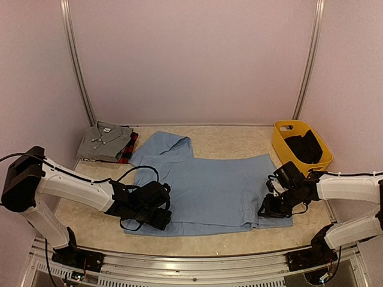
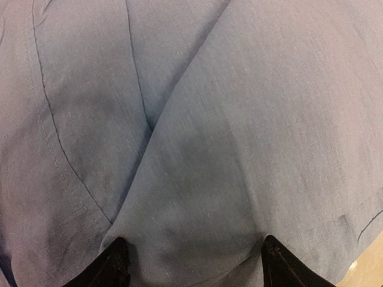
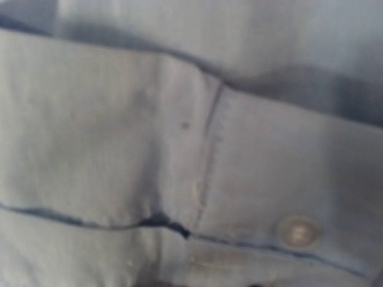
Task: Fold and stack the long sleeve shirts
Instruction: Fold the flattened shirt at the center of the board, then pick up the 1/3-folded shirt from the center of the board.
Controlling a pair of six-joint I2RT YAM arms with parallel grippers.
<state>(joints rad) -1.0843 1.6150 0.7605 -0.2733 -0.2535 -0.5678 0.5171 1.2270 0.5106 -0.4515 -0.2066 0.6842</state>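
The light blue shirt [image 1: 221, 188] lies spread flat across the middle of the table, collar end at the back left. The grey shirt [image 1: 105, 140] lies folded at the back left on top of the red-and-black plaid shirt [image 1: 130, 149]. My left gripper [image 1: 157, 212] rests on the blue shirt's near left part. In the left wrist view [image 2: 197, 266] its fingers [image 2: 116, 268] are wide apart with blue cloth [image 2: 197, 149] bulging between them. My right gripper [image 1: 267, 207] is down at the shirt's right edge. Its wrist view shows only blurred blue cloth with a button [image 3: 297, 230]; the fingers are hidden.
A yellow plastic basket [image 1: 281, 146] holding something black stands at the back right, just behind my right arm. The beige table top [image 1: 233, 140] shows behind the blue shirt. Pale walls close in on the back and both sides.
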